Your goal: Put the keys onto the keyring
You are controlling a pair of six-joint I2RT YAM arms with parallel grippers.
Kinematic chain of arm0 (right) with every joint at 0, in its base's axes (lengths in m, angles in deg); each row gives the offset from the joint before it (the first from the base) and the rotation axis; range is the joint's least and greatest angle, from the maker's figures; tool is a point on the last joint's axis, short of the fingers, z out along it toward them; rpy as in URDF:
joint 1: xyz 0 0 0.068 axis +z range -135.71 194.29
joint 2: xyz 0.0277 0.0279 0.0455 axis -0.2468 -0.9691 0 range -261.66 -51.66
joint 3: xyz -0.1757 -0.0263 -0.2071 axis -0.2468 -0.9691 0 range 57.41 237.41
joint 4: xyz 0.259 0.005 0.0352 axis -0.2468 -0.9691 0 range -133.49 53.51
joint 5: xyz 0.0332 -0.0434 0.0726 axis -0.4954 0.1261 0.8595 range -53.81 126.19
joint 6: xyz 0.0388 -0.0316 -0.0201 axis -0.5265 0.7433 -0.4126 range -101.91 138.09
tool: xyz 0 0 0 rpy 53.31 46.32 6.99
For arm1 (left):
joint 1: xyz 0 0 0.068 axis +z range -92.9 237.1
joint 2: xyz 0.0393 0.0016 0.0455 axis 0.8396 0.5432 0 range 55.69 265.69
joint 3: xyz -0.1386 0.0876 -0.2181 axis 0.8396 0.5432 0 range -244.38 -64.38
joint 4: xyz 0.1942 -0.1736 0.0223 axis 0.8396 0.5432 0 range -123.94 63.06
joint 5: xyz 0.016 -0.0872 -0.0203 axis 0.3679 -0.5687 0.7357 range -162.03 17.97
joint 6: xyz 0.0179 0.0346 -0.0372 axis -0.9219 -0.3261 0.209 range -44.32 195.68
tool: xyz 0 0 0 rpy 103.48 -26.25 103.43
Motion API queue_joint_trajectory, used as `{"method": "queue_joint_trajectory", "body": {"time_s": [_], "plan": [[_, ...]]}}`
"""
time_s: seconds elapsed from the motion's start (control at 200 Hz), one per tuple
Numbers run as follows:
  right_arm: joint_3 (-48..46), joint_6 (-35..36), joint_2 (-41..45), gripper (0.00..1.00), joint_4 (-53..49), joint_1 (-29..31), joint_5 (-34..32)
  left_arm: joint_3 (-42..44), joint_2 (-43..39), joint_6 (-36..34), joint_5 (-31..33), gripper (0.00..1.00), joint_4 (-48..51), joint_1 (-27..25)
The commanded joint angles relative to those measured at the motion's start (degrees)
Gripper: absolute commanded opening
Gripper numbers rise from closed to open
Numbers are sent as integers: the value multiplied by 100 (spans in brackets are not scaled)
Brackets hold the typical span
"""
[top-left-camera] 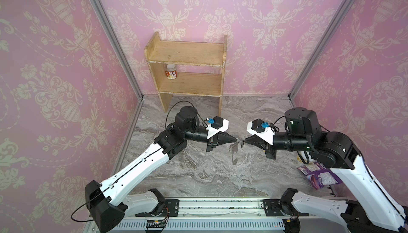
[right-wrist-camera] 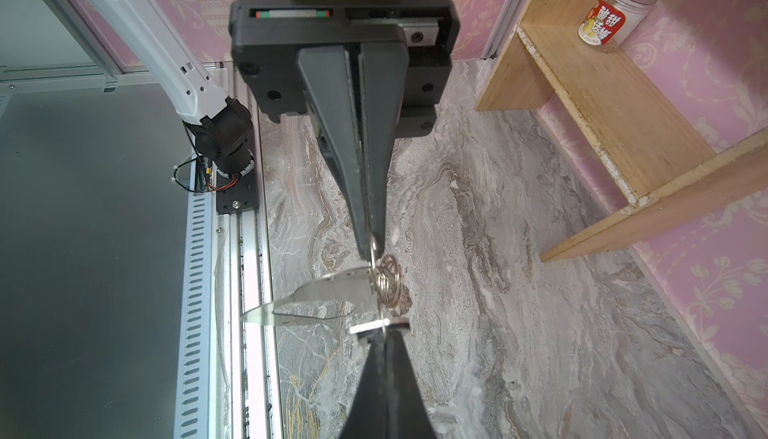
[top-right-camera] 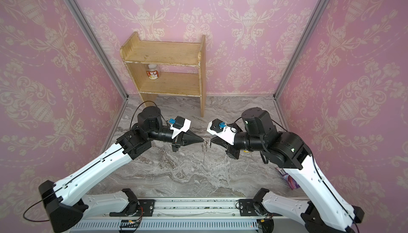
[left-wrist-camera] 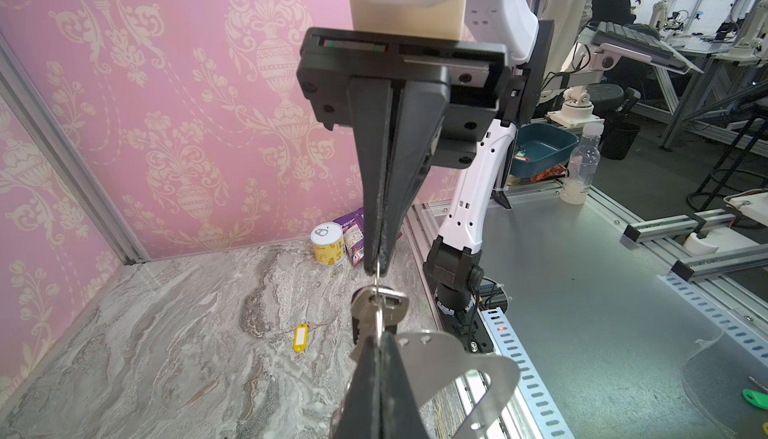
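Left claw is clamped on a ring of the keyring, hanging above the desk; right claw pinches a silver key beside it. A yellow key tag lies on the desk; a jar stands on the shelf.

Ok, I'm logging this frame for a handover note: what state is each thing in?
left end effector: shut on keyring
right end effector: shut on metal key
keyring: hanging, off the table
metal key: lifted, between both tips
yellow key tag: lying loose on table
can: upright, unopened
jar: upright, capped
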State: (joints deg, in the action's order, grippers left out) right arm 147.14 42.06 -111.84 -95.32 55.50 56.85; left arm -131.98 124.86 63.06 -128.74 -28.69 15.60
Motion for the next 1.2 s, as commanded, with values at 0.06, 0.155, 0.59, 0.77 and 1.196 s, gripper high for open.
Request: {"method": "queue_joint_trajectory", "body": {"time_s": [0.06,0.155,0.59,0.77,1.196], "plan": [[85,-38,-34,0,64,-34,252,-149,-43,-126,-148,0,45,-44],[105,-23,-62,0,15,-34,292,-153,-52,-135,-139,0,37,-50],[106,20,-99,0,-53,-39,358,-167,-57,-109,-167,0,1,-51],[142,80,-84,0,-154,-39,324,-149,-66,-115,-182,0,17,-55],[405,323,-63,0,-838,-147,625,-131,-148,-302,-336,0,282,-67]]}}
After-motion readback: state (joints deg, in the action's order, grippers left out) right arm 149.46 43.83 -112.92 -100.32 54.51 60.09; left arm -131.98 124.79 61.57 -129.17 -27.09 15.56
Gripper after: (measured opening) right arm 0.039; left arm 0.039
